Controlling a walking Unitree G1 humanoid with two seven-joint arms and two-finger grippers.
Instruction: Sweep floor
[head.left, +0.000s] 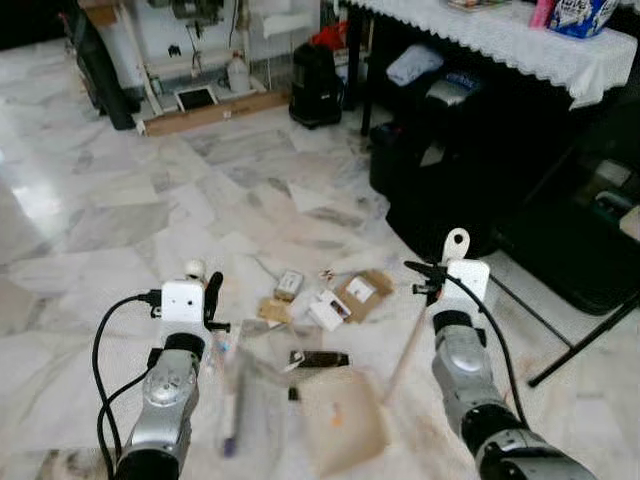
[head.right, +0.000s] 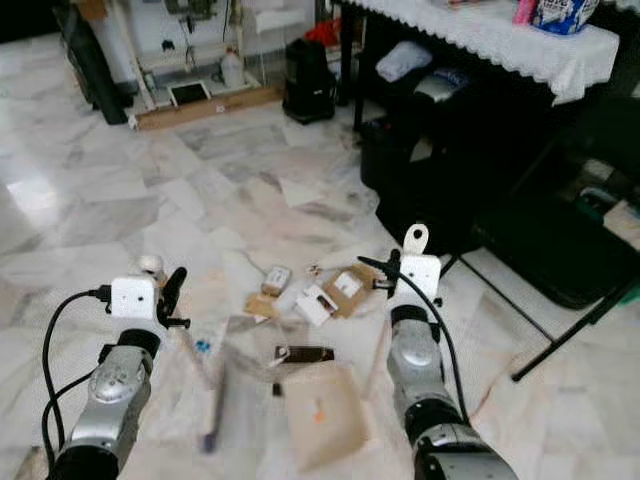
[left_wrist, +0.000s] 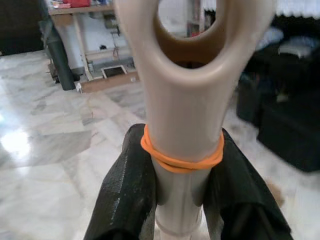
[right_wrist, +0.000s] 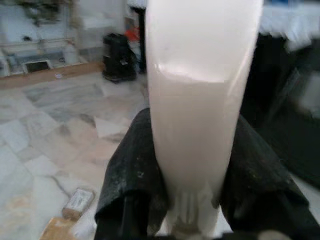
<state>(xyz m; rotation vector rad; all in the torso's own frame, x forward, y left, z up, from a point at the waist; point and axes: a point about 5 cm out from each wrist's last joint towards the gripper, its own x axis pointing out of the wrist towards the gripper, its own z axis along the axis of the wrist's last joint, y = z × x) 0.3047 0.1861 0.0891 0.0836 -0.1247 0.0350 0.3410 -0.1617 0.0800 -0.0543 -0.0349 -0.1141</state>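
From the head camera, you see the left gripper (head.left: 212, 300) carrying a blurred beige broom (head.left: 340, 418) and the right gripper (head.left: 432, 275) a cream dustpan handle (head.left: 410, 345), both angled toward the cardboard scraps (head.left: 362, 294) on the marble floor (head.left: 120, 210) just ahead

Left wrist: jaws clamped on the beige looped handle (left_wrist: 187, 125) below its orange rubber band (left_wrist: 182, 157)

Right wrist: jaws squeeze the cream handle between them for control
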